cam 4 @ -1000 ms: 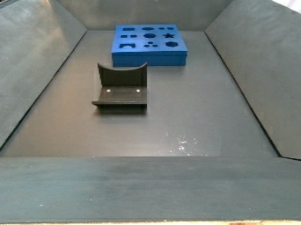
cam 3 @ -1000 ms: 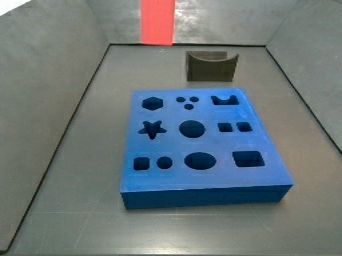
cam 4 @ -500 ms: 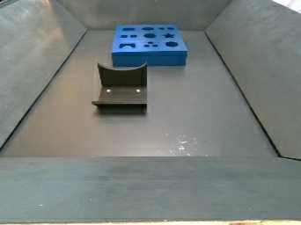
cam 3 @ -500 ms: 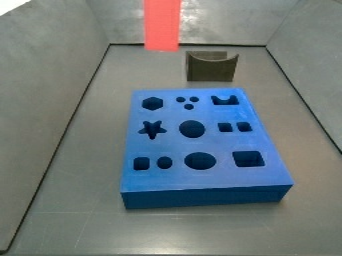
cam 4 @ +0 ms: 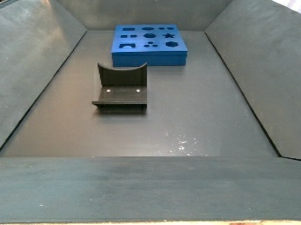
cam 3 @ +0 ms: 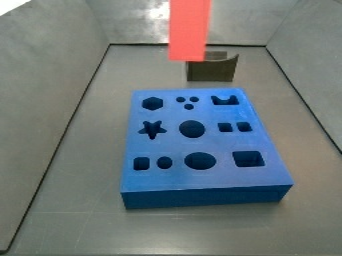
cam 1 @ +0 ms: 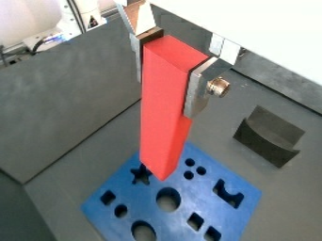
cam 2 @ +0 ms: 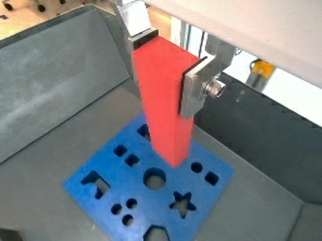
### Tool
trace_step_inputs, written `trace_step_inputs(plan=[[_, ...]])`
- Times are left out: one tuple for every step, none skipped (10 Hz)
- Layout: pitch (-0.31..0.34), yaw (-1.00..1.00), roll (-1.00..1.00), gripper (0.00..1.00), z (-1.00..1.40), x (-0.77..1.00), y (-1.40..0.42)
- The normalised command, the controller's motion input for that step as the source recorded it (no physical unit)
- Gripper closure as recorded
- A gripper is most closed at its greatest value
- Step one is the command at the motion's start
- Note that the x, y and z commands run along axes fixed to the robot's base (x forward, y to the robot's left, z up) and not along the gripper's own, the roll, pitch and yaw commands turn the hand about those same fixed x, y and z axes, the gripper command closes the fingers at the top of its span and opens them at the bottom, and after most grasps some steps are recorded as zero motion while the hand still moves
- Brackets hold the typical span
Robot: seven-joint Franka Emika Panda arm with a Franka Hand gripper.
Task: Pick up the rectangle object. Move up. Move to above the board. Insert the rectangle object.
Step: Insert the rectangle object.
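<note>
Showing the transfer stage, both wrist views look down on the board (cam 1: 176,202), a flat blue slab with dark cut-outs (star, circles, hexagon, squares) lying on the grey floor of the walled bin. Behind it in a side view stands the fixture (cam 3: 210,68), a dark bracket apart from the board. Hanging upright above the board is the rectangle object (cam 1: 167,108), a long bright red bar, smooth-sided and apparently rigid; it looks light, but its plain faces could slip, so a firm clamp on two opposite flat sides near the upper end suits it. That is where the gripper (cam 2: 164,58) holds it: a silver finger (cam 1: 197,87) presses on each side, jaws closed on the bar, the lower end free and clear of the board. In a side view only the bar's lower part (cam 3: 189,30) shows; the gripper lies out of frame.
</note>
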Motion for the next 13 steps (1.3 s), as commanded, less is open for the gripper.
trace_step_inputs(plan=[[0.0, 0.17, 0.24, 1.0, -0.12, 0.65, -0.39], [0.0, 0.19, 0.26, 1.0, -0.15, 0.66, -0.45], [0.0, 0.17, 0.21, 1.0, -0.2, 0.69, -0.41], [0.0, 0.14, 0.17, 1.0, -0.22, 0.75, -0.37], [0.0, 0.09, 0.13, 1.0, -0.17, 0.73, -0.33], [0.0, 0.1, 0.13, 1.0, -0.17, 0.73, -0.32], [0.0, 0.17, 0.19, 1.0, -0.21, 0.81, -0.3], [0.0, 0.2, 0.24, 1.0, -0.22, 0.83, -0.29], [0.0, 0.22, 0.29, 1.0, -0.2, 0.87, -0.26], [0.023, 0.22, 0.26, 1.0, -0.17, 0.9, -0.2], [0.023, 0.21, 0.26, 1.0, -0.24, 0.89, -0.19], [0.02, 0.2, 0.25, 1.0, -0.25, 0.9, -0.18], [0.037, 0.2, 0.27, 1.0, -0.25, 0.9, -0.16]])
